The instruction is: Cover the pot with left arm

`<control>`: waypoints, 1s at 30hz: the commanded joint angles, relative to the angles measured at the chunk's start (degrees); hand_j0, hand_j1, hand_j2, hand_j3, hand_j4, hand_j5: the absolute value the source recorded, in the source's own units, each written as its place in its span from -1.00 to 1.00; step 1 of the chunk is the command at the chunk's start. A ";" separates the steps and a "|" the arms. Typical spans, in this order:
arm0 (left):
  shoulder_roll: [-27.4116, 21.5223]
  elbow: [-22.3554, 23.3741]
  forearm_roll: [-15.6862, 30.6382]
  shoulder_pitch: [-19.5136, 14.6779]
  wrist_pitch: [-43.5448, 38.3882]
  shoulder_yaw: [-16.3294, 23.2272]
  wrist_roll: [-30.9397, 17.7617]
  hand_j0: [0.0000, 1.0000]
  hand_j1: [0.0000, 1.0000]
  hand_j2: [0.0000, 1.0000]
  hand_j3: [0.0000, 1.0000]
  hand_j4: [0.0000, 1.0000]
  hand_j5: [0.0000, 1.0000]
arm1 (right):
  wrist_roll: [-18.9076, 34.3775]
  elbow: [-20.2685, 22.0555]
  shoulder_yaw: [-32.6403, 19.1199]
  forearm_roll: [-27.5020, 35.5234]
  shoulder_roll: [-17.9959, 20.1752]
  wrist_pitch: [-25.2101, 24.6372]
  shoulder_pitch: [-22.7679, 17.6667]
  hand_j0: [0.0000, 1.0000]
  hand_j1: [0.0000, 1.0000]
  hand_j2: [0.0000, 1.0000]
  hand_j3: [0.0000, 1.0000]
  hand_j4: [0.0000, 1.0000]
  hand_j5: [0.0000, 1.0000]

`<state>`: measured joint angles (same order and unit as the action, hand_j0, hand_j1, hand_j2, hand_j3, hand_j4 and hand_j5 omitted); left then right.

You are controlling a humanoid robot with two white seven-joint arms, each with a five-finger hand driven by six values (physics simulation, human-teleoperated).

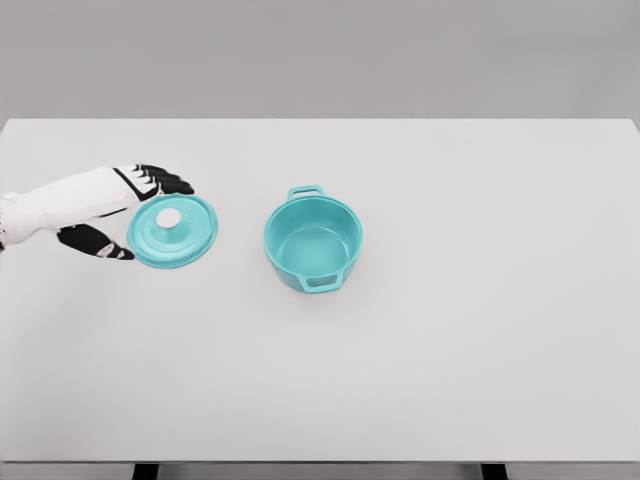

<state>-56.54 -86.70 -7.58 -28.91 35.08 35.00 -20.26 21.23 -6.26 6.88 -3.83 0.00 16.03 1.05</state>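
A teal pot [313,240] with two handles stands uncovered near the middle of the white table [450,300]. Its teal lid [173,231], with a white knob on top, lies flat on the table to the pot's left. My left hand [128,212] reaches in from the left edge and sits right at the lid's left rim. Its black fingers [165,181] are spread past the lid's far side and the thumb [95,242] lies at the near side. The hand is open and holds nothing.
The table's far edge runs across the top of the view and its near edge along the bottom. Nothing else stands on it.
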 commanded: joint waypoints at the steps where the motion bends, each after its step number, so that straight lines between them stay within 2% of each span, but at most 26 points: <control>1: 0.11 -1.63 -1.65 0.00 -0.08 0.94 -0.31 1.00 1.00 1.00 1.00 1.00 1.00 | -0.05 -0.06 0.06 -0.04 0.00 0.05 0.00 1.00 1.00 1.00 1.00 1.00 1.00; 2: 0.55 0.03 -1.39 -1.31 -0.08 0.86 -0.31 1.00 1.00 1.00 1.00 1.00 1.00 | -0.05 -0.24 -0.03 0.05 0.00 0.05 -0.53 1.00 1.00 1.00 1.00 1.00 1.00; 3: 2.74 4.86 -1.56 -4.65 -0.08 1.47 -0.31 1.00 1.00 1.00 1.00 1.00 1.00 | -0.05 -0.24 -0.11 0.05 0.00 0.05 -0.62 1.00 1.00 1.00 1.00 1.00 1.00; 4: 3.98 7.42 -1.47 -9.13 -0.08 7.87 -0.31 1.00 1.00 1.00 1.00 1.00 1.00 | -0.05 -0.15 -0.03 0.05 0.00 0.05 -0.53 1.00 1.00 1.00 1.00 1.00 1.00; 5: 4.06 9.35 -1.12 -11.25 -0.08 12.98 -0.31 1.00 1.00 1.00 1.00 1.00 1.00 | -0.05 -0.24 -0.12 0.05 0.00 -0.04 -0.53 1.00 1.00 1.00 1.00 1.00 1.00; 7: 5.03 13.04 -1.30 -11.78 -0.08 13.51 -0.31 1.00 1.00 1.00 1.00 1.00 1.00 | -0.05 -0.24 -0.12 0.05 0.00 -0.04 -0.53 1.00 1.00 1.00 1.00 1.00 1.00; 8: 5.65 15.32 -1.04 -13.10 -0.08 13.95 -0.05 1.00 1.00 1.00 1.00 1.00 1.00 | -0.05 -0.24 -0.12 0.05 0.00 -0.04 -0.53 1.00 1.00 1.00 1.00 1.00 1.00; 9: 6.78 16.12 -0.95 -13.62 -0.08 14.22 -0.31 1.00 1.00 1.00 1.00 1.00 1.00 | -0.05 -0.24 -0.20 0.05 0.00 -0.04 -0.53 1.00 1.00 1.00 1.00 1.00 1.00; 11: 9.25 16.29 -1.47 -15.20 -0.08 17.73 -0.39 1.00 1.00 1.00 1.00 1.00 1.00 | -0.05 -0.15 -0.12 0.05 0.00 -0.04 -0.53 1.00 1.00 1.00 1.00 1.00 1.00; 14: 9.34 16.12 -0.86 -16.79 -0.08 17.91 -4.00 1.00 1.00 1.00 1.00 1.00 1.00 | -0.05 -0.24 -0.12 0.05 0.00 -0.04 -0.61 1.00 1.00 1.00 1.00 1.00 1.00; 15: 9.16 16.38 -0.60 -16.70 -0.08 17.99 -4.70 0.83 0.83 0.83 0.83 0.83 0.83 | -0.05 -0.24 -0.12 0.05 0.00 -0.04 -0.62 1.00 1.00 1.00 1.00 1.00 1.00; 16: 9.16 18.75 -0.60 -17.05 -0.08 18.35 -4.97 0.79 0.79 0.79 0.79 0.79 0.79 | -0.05 -0.24 -0.20 0.05 0.00 0.05 -0.53 1.00 1.00 1.00 1.00 1.00 1.00; 20: 9.95 22.36 -0.77 -18.90 -0.08 18.70 -8.13 0.78 0.78 0.78 0.78 0.78 0.78 | -0.05 -0.24 -0.12 0.05 0.00 -0.04 -0.53 1.00 1.00 1.00 1.00 1.00 1.00; 25: 11.01 24.64 -1.74 -20.04 -0.08 18.61 -8.66 0.79 0.79 0.79 0.79 0.79 0.79 | -0.05 -0.24 -0.12 0.05 0.00 -0.04 -0.53 1.00 1.00 1.00 1.00 1.00 1.00; 27: 11.54 24.73 -1.30 -20.48 -0.08 18.52 -10.41 0.78 0.78 0.78 0.78 0.78 0.78 | -0.05 -0.24 -0.20 0.05 0.00 0.05 -0.61 1.00 1.00 1.00 1.00 1.00 1.00; 30: 13.38 27.98 -1.56 -20.83 -0.08 18.61 -10.50 0.78 0.78 0.78 0.78 0.78 0.78 | -0.05 -0.24 -0.12 0.05 0.00 -0.04 -0.61 1.00 1.00 1.00 1.00 1.00 1.00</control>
<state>-44.16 -60.47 -9.40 -49.83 35.12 53.65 -30.35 21.16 -6.49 6.75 -3.75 0.00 15.98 0.53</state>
